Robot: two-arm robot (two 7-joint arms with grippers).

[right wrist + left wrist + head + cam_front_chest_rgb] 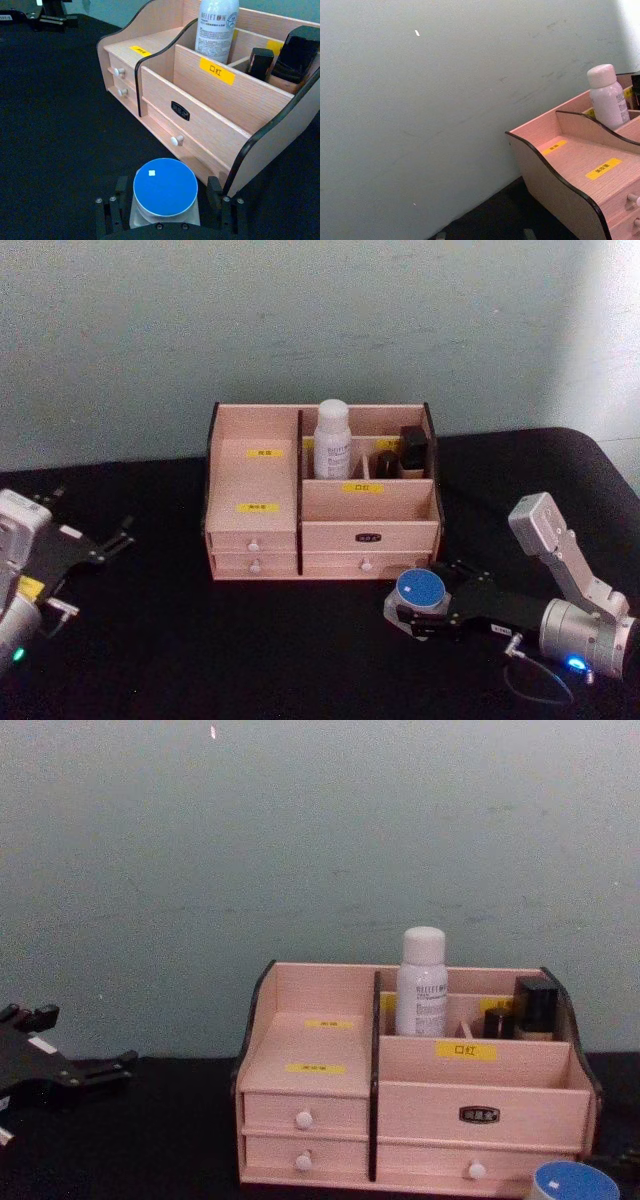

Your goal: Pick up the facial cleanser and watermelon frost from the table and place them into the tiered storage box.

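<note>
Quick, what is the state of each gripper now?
Left gripper: open, empty.
Right gripper: around the blue-lidded jar; whether it grips cannot be told.

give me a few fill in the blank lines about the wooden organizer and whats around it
1. The right gripper has its fingers either side of a round jar with a ___ lid.
2. The white bottle stands ___ in a rear compartment of the tiered storage box.
3. The labels on the box are ___ in colour.
4. The left gripper sits off the box's ___ side, apart from it.

Missing words: blue; upright; yellow; left
</note>
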